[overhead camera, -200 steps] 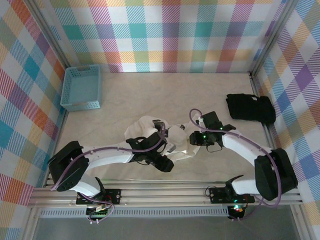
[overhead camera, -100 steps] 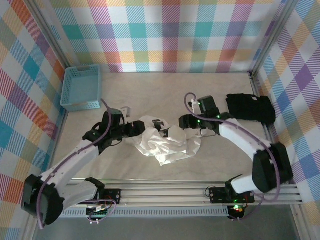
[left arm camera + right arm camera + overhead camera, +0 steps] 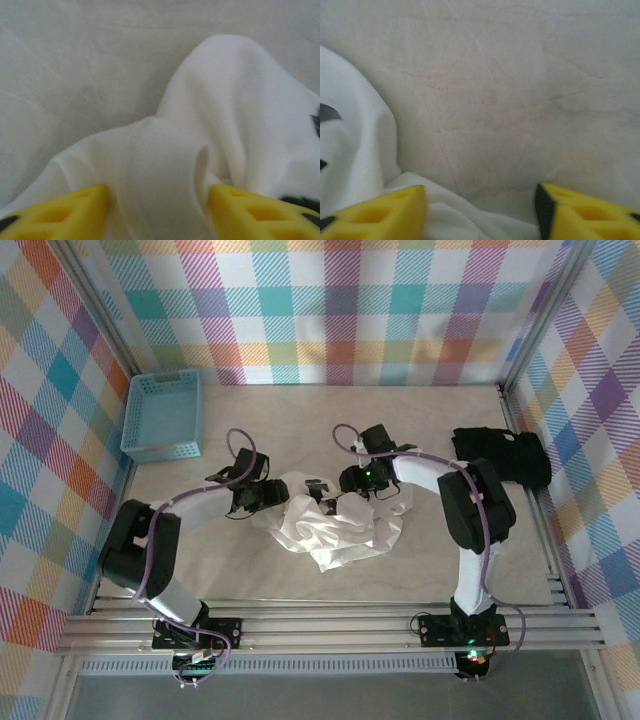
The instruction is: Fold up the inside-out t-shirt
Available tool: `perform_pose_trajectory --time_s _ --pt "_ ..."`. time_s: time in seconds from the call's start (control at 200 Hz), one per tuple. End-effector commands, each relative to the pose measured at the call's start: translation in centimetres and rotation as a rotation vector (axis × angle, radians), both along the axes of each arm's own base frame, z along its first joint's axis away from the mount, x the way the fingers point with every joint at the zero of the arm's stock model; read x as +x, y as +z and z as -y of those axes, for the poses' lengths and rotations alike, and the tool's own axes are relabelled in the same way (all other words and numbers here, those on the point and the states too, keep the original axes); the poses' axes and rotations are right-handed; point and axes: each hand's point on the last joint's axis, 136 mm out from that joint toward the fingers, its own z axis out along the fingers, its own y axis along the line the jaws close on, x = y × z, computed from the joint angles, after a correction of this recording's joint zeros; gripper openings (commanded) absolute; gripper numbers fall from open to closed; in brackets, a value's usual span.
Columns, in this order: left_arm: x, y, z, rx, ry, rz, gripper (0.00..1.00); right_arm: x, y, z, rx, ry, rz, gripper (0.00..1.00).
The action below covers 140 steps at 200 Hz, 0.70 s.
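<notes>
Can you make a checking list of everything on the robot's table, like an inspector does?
Surface: pale marbled table, flat, no spills seen.
Job's things: white t-shirt crumpled in a heap mid-table, not yet folded.
Clutter: blue basket at the far left corner, looks empty; black folded garment at the right edge.
Grippers: left gripper has a fold of shirt between its fingers, grip unclear; right gripper open at the shirt's edge.
Cables: purple cables loop off both arms, no snag seen.
Surroundings: checked walls on three sides; metal rail in front.
</notes>
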Motion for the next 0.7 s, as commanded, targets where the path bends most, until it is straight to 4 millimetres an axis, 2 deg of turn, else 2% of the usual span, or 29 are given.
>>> perform_pose_trajectory --time_s 0.0,0.055,0.12,0.16,0.24,0.32,0.405,0.42,0.49,0.545,0.605,0.65,0.695 --pt "2.5 1.6 1.5 -0.055 -0.035 0.084 0.35 0.5 1.2 -0.3 0.001 0.014 0.036 0.36" --pt "3.3 2.7 1.8 -0.066 -0.045 0.125 0.23 1.4 3.1 -0.3 0.011 0.023 0.1 0.2" --pt "4.2 4.8 2.1 -0.075 -0.059 0.188 0.09 2.4 5.7 -0.2 0.031 0.024 0.179 0.07" --pt "4.8 6.6 2.2 -0.083 -0.066 0.237 0.04 3.0 7.9 0.1 0.052 0.019 0.238 0.0" --pt "5.5 11.0 2.3 -0.102 -0.083 0.36 0.0 4.3 12.9 1.2 0.102 -0.006 0.374 0.0" --pt "5.5 16.6 2.2 -0.129 -0.098 0.508 0.0 4.9 18.4 2.4 0.159 -0.031 0.512 0.0" --pt "4.7 22.7 2.2 -0.175 -0.118 0.662 0.0 4.4 24.2 3.6 0.206 -0.045 0.652 0.0" --pt "4.5 23.9 2.2 -0.186 -0.123 0.691 0.0 4.4 24.8 3.9 0.206 -0.05 0.667 0.0" --pt "3.1 28.6 2.3 -0.232 -0.156 0.799 0.0 3.0 29.0 5.1 0.219 -0.06 0.777 0.0" --pt "1.6 31.9 2.3 -0.273 -0.18 0.876 0.0 1.7 30.7 6.1 0.212 -0.071 0.836 0.0" --pt "-0.3 34.6 2.4 -0.325 -0.223 0.949 0.0 0.1 32.0 7.0 0.212 -0.078 0.883 0.0" --pt "-1.7 36.1 2.8 -0.369 -0.268 0.996 0.0 -1.0 32.1 7.1 0.234 -0.071 0.89 0.0" --pt "-2.9 37.0 3.4 -0.416 -0.319 1.026 0.0 -2.1 31.5 6.2 0.289 -0.028 0.873 0.01"
